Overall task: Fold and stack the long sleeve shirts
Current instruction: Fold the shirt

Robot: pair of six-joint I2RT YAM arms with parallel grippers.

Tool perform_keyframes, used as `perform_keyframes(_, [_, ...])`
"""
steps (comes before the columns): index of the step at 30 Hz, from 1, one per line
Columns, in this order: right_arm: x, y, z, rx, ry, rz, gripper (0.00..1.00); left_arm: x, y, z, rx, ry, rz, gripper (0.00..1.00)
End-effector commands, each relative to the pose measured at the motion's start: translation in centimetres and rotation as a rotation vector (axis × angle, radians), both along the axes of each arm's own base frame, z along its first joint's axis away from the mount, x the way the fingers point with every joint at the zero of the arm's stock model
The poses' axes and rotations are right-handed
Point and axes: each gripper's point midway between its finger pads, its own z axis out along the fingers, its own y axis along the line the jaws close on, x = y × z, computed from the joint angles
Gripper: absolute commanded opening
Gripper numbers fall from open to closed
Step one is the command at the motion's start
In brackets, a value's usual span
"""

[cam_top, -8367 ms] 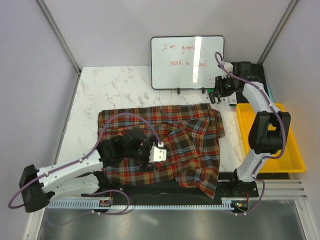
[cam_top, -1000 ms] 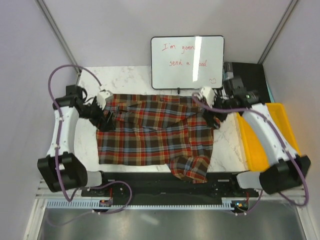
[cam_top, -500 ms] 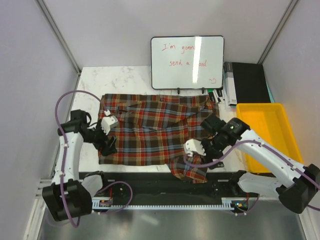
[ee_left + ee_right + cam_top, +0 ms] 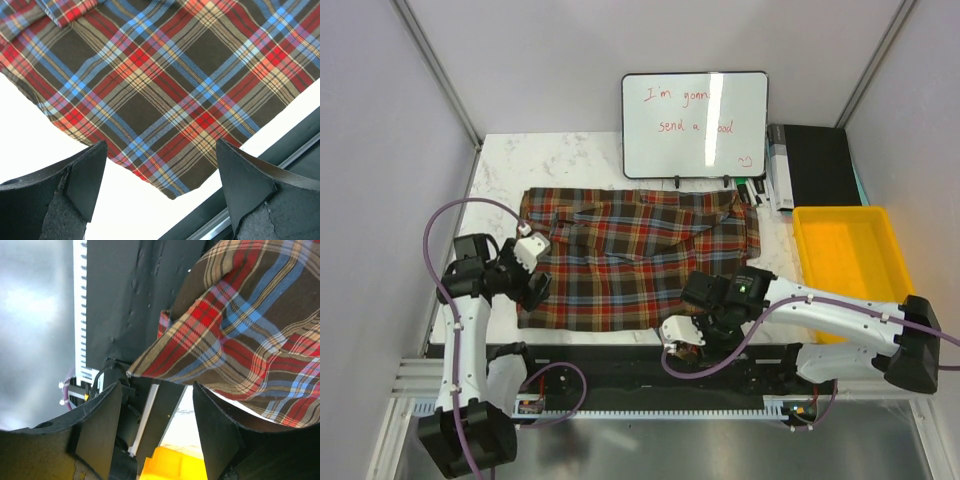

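Hidden or unclear: in the top view the near-R part of the plaid shirt (image 4: 630, 262) is covered by the R gripper (image 4: 686, 342) and its arm, so the sleeve there can't be made out. Collar and buttons aren't resolved from above, and only a faint seam line is seen approx. mid-cloth. In the L wrist view the shirt is cut off at top and both sides, w/ just one corner shown. In the R wrist view only an edge of the fabric is seen, over the black rail (image 4: 130, 300), and the rest is cut off at R.

One shirt is seen. It is spread mostly flat on the marble table (image 4: 500, 165), roughly rectangular, w/ slight wrinkles along the far edge. That far edge lies near the whiteboard (image 4: 695, 125). The R edge is beside the yellow bin (image 4: 845, 270) but apart from it. Checks are red-orange, dark brown/navy, blue and pale lines.

The L gripper (image 4: 538, 288) is placed at the shirt's near-L corner. Its fingers (image 4: 70, 195) are held wide apart w/ nothing clamped, and the corner lies below the gap. The R gripper is at the table's near edge. Its fingers (image 4: 102, 430) are apart, the fabric edge lies beyond the tips, and none is seen pinched.
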Motion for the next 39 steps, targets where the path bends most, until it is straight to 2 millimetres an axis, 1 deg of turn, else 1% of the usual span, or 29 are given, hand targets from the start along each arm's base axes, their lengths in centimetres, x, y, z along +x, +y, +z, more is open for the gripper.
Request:
perform_keyframes(1, [0.6, 1.1, -0.7, -0.021, -0.072, -0.068, 0.68, 1.2, 0.6, 0.5, -0.021, -0.019, 0.079, 0.97])
perform_keyframes(5, [0.1, 0.7, -1.4, -0.059, -0.09, -0.038, 0.71, 1.7, 0.8, 0.6, -0.034, -0.03, 0.114, 0.97])
perform_keyframes(7, [-0.4, 0.4, -1.9, -0.082, -0.09, -0.016, 0.71, 1.7, 1.0, 0.2, -0.036, -0.019, 0.142, 0.97])
perform_keyframes(10, [-0.6, 0.6, -2.2, -0.095, -0.099, 0.008, 0.72, 1.9, 1.4, 0.0, -0.038, -0.022, 0.169, 0.98])
perform_keyframes(13, [-0.3, 0.5, -2.9, -0.119, -0.127, -0.001, 0.72, 2.0, 1.9, -0.3, -0.032, -0.028, 0.189, 0.97])
perform_keyframes(14, [-0.2, 0.5, -3.0, -0.127, -0.131, -0.012, 0.7, 1.9, 1.8, -0.4, -0.032, -0.029, 0.176, 0.97])
perform_keyframes(15, [0.6, 0.6, -3.3, -0.138, -0.171, -0.029, 0.66, 1.5, 1.6, -0.6, -0.025, -0.03, 0.126, 0.96])
perform_keyframes(16, [0.9, 0.7, -3.3, -0.137, -0.186, -0.042, 0.61, 1.4, 1.6, -0.8, -0.017, -0.034, 0.104, 0.95])
perform_keyframes(17, [1.2, 0.8, -3.4, -0.136, -0.203, -0.05, 0.5, 1.4, 1.7, -0.8, -0.012, -0.039, 0.086, 0.95])
perform_keyframes(18, [1.5, 1.0, -3.4, -0.128, -0.216, -0.06, 0.42, 1.8, 1.8, -0.1, -0.006, -0.079, 0.034, 0.94])
perform_keyframes(19, [1.9, 1.0, -3.3, -0.128, -0.234, -0.074, 0.32, 0.6, 1.1, -0.4, -0.033, -0.028, -0.014, 0.92])
perform_keyframes(20, [2.3, 1.3, -3.0, -0.117, -0.243, -0.084, 0.14, 0.0, 0.6, -0.3, -0.05, -0.005, -0.07, 0.91])
perform_keyframes(21, [2.5, 1.5, -2.8, -0.112, -0.25, -0.091, 0.05, 0.4, 0.2, 0.6, -0.041, -0.039, -0.196, 0.88])
perform_keyframes(22, [2.9, 1.6, -2.5, -0.105, -0.258, -0.107, 0.0, -1.8, -0.8, 0.2, -0.087, 0.051, -0.255, 0.88])
perform_keyframes(23, [3.1, 2.1, -1.9, -0.087, -0.262, -0.116, 0.0, -2.2, -1.0, 0.4, -0.085, 0.056, -0.314, 0.87])
perform_keyframes(24, [3.4, 2.2, -1.5, -0.076, -0.266, -0.122, 0.0, -2.3, -0.6, 0.2, -0.049, 0.054, -0.403, 0.86])
perform_keyframes(26, [4.2, 2.5, -0.7, -0.054, -0.279, -0.147, 0.0, -3.5, -0.3, -0.4, -0.027, 0.109, -0.476, 0.82])
perform_keyframes(27, [4.7, 2.4, -0.4, -0.051, -0.301, -0.155, 0.0, -3.8, 0.4, -1.0, 0.024, 0.124, -0.527, 0.81])
perform_keyframes(28, [5.2, 2.4, -0.3, -0.049, -0.306, -0.167, 0.0, -4.0, 0.7, -1.5, 0.042, 0.14, -0.553, 0.78])
perform_keyframes(29, [5.3, 2.4, 0.0, -0.042, -0.304, -0.179, 0.0, -4.2, 1.4, -2.0, 0.086, 0.157, -0.58, 0.76])
perform_keyframes(30, [5.4, 2.3, 0.0, -0.043, -0.296, -0.187, 0.0, -4.6, 1.6, -2.6, 0.11, 0.153, -0.619, 0.75])
perform_keyframes(31, [5.7, 2.0, 0.1, -0.049, -0.287, -0.206, 0.0, -4.8, 1.8, -2.9, 0.138, 0.141, -0.637, 0.75])
perform_keyframes(32, [5.8, 1.9, 0.2, -0.051, -0.285, -0.215, 0.0, -4.6, 2.4, -3.4, 0.187, 0.132, -0.653, 0.75])
perform_keyframes(33, [6.2, 1.6, 0.4, -0.052, -0.287, -0.237, 0.0, -5.2, 2.4, -4.6, 0.203, 0.134, -0.68, 0.73])
perform_keyframes(34, [6.3, 1.5, 0.4, -0.051, -0.288, -0.24, 0.0, -5.2, 2.6, -4.9, 0.238, 0.111, -0.681, 0.73])
perform_keyframes(35, [6.3, 1.3, 0.6, -0.048, -0.29, -0.242, 0.0, -5.1, 3.0, -6.1, 0.273, 0.103, -0.681, 0.73])
perform_keyframes(37, [6.5, 1.0, 0.7, -0.047, -0.292, -0.249, 0.0, -5.0, 3.5, -7.0, 0.328, 0.08, -0.681, 0.72])
perform_keyframes(38, [6.5, 0.9, 0.8, -0.045, -0.293, -0.252, 0.0, -5.3, 3.7, -8.1, 0.341, 0.087, -0.673, 0.72])
perform_keyframes(39, [6.7, 0.9, 0.9, -0.041, -0.293, -0.26, 0.0, -4.6, 4.1, -8.5, 0.378, 0.057, -0.674, 0.71])
